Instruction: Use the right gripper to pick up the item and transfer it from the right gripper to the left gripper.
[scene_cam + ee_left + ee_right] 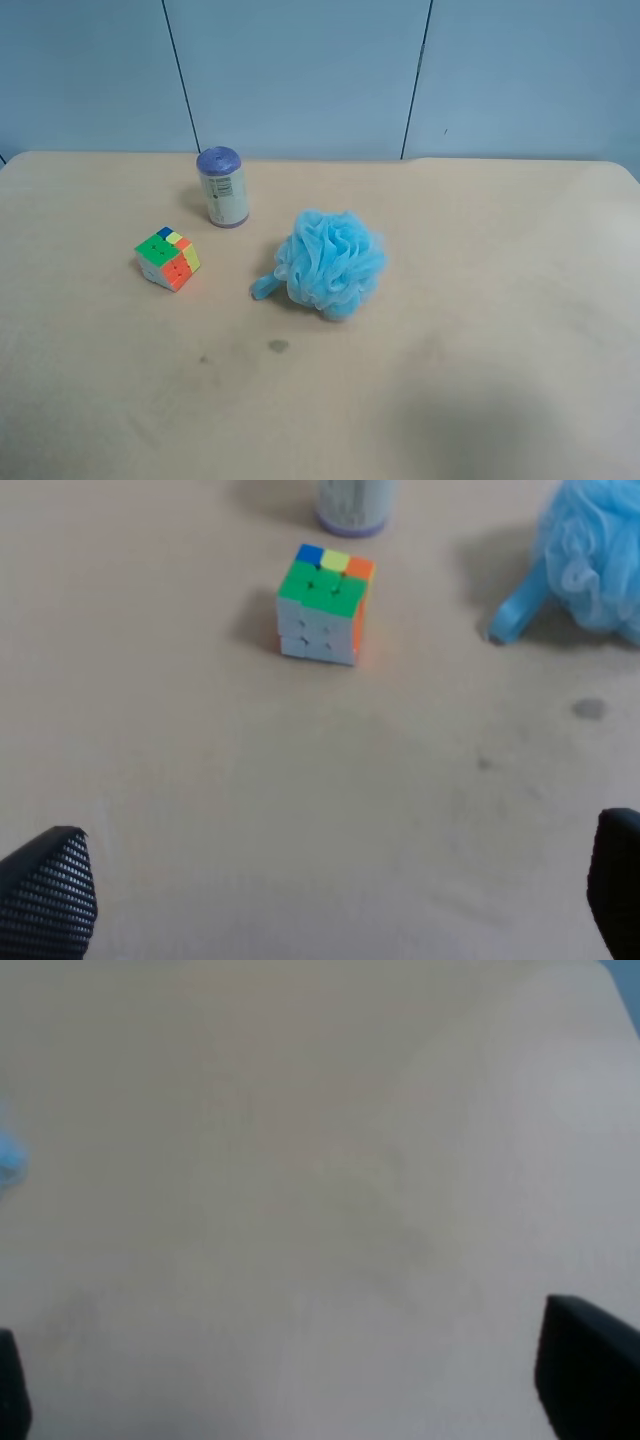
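Resting on the pale tabletop, the puzzle cube sits untouched — near the white canister with the purple lid and well apart from the blue bath puff. From the left wrist view, the left gripper hangs above the table short of the cube, its fingertips spread wide and holding nothing. Beneath the right gripper lies only bare table — its jaws likewise stand fully apart and empty.
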You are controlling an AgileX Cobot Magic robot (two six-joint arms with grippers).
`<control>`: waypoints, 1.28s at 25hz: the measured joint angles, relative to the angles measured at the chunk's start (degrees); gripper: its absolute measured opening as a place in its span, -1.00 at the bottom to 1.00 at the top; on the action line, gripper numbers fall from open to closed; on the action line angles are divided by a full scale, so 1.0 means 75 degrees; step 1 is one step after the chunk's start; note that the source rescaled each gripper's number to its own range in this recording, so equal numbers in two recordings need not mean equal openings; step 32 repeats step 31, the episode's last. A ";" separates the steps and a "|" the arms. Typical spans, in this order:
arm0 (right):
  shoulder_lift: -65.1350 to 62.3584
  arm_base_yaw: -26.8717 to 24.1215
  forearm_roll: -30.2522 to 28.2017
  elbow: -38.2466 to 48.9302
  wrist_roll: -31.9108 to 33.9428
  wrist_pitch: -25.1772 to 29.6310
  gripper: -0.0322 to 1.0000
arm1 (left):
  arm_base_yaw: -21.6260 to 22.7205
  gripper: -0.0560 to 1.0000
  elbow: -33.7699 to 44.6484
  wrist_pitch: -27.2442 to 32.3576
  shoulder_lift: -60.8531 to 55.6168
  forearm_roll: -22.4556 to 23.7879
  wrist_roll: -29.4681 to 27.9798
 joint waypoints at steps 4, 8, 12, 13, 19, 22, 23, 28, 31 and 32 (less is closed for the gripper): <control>0.0000 0.0000 0.0000 0.0000 0.0000 0.0000 1.00 | 0.0000 1.00 0.0000 -0.0009 0.0000 0.0000 -0.0044; 0.0000 0.0000 0.0000 0.0000 0.0000 0.0000 1.00 | 0.0138 1.00 0.0000 -0.0016 0.0000 0.0000 -0.0050; 0.0000 0.0000 0.0000 0.0000 0.0000 0.0000 1.00 | 0.0862 1.00 0.0000 -0.0016 0.0000 0.0000 -0.0050; 0.0000 0.0000 0.0000 0.0000 0.0000 0.0000 1.00 | 0.1108 1.00 0.0000 -0.0016 0.0000 0.0000 -0.0050; 0.0000 0.0000 0.0000 0.0000 0.0000 0.0000 1.00 | 0.2163 1.00 0.0000 -0.0023 0.0000 0.0000 -0.0058; 0.0000 0.0000 0.0000 0.0000 0.0000 0.0000 1.00 | 0.2258 1.00 0.0000 -0.0023 0.0000 0.0000 -0.0058; 0.0000 0.0000 0.0000 0.0000 0.0000 0.0000 1.00 | 0.2258 1.00 0.0000 -0.0023 0.0000 0.0000 -0.0058; 0.0000 0.0000 0.0000 0.0000 0.0000 0.0000 1.00 | 0.2258 1.00 0.0000 -0.0023 0.0000 0.0000 -0.0058; 0.0000 0.0000 0.0000 0.0000 0.0000 0.0000 1.00 | 0.2258 1.00 0.0000 -0.0023 0.0000 0.0000 -0.0058; 0.0000 0.0000 0.0000 0.0000 0.0000 0.0000 1.00 | 0.2258 1.00 0.0000 -0.0023 0.0000 0.0000 -0.0058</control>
